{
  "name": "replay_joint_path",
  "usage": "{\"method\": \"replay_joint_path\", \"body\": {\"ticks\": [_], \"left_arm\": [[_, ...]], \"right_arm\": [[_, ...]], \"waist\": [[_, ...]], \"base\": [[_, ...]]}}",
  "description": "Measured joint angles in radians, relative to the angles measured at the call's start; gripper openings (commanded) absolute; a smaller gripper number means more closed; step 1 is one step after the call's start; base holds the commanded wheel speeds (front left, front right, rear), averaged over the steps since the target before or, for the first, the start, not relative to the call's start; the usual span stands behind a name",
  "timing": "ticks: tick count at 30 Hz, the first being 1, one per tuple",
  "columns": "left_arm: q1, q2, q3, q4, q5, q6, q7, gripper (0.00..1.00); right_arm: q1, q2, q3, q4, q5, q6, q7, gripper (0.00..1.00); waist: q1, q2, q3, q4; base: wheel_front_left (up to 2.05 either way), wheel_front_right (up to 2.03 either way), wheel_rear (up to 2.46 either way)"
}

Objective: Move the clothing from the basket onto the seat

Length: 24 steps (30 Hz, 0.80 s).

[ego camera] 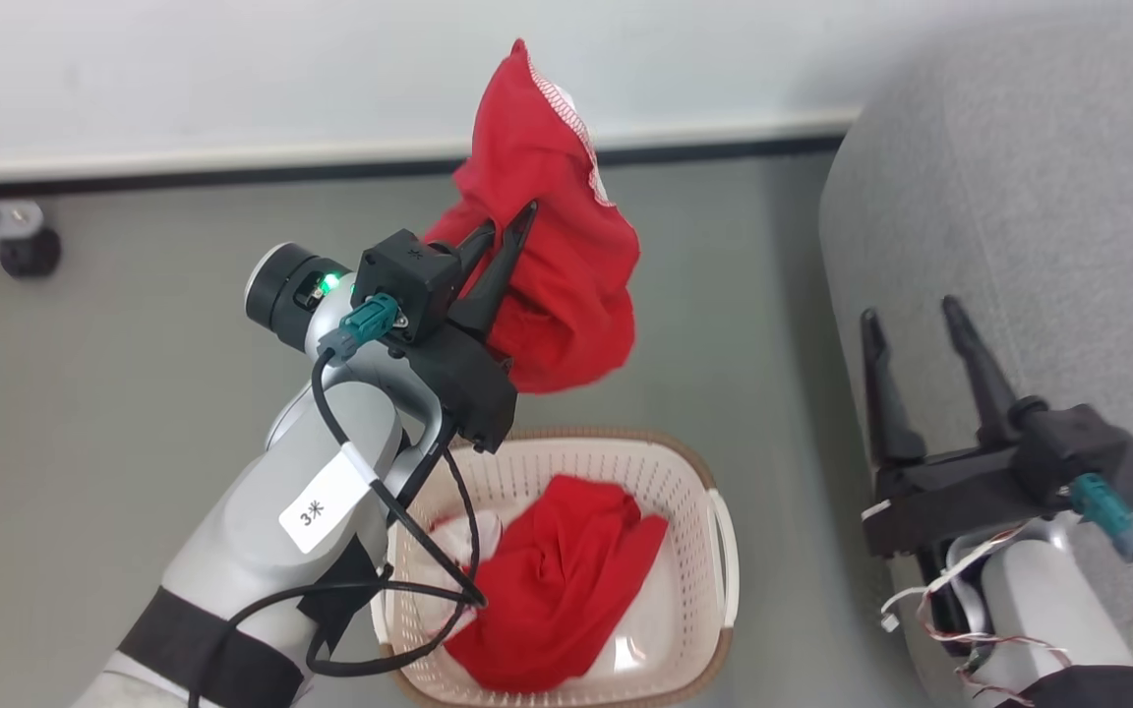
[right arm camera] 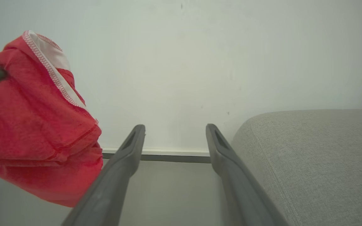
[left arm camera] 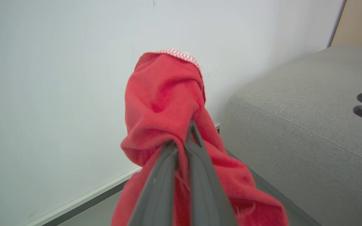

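Head view, looking down: the left tool [ego camera: 510,218] is raised beyond the far edge of a cream basket [ego camera: 626,440]. Its two dark fingers are pinched tight on a red garment [ego camera: 566,295] with white stitched trim. The garment hangs bunched around the fingers, clear of the basket and above the grey floor [ego camera: 134,413]. It is well left of the grey seat [ego camera: 1039,197], which stands on the right. A second garment [ego camera: 557,580], also red with white fabric showing beside it, lies crumpled inside the basket. The right tool [ego camera: 909,310] hovers at the seat's left edge, fingers spread wide apart and holding nothing.

Left wrist view: the closed fingers grip a fold of the red cloth, with a white wall [left arm camera: 58,78] behind and the seat to the right.

Right wrist view: the open fingers point at the wall, with the seat to the right and the red garment to the left.

Judging by this, the task is partway done. One piece is lifted out but not yet carried across to the seat, and at least one piece waits in the basket.
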Motion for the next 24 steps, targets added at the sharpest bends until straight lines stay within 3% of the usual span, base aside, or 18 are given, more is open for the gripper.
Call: {"method": "replay_joint_path", "body": {"ticks": [8, 16, 24], "left_arm": [[0.009, -0.002, -0.007, 0.013, -0.013, -0.008, 0.000, 0.00], [0.017, -0.021, -0.022, 0.046, -0.026, -0.017, 0.000, 0.00], [0.059, -0.034, -0.053, 0.045, -0.056, -0.017, 0.011, 0.00]], "right_arm": [[0.000, 0.007, 0.067, 0.080, -0.004, 0.017, 0.000, 1.00], [-0.016, 0.012, 0.196, 0.191, -0.013, 0.043, 0.000, 1.00], [-0.012, 0.015, 0.292, 0.298, -0.008, 0.048, 0.000, 1.00]], "waist": [[0.0000, 0.0000, -0.106, 0.002], [0.0000, 0.0000, -0.211, 0.002], [0.0000, 0.0000, -0.313, 0.004]], "base": [[0.00, 0.00, 0.00], [0.00, 0.00, 0.00], [0.00, 0.00, 0.00]]}}
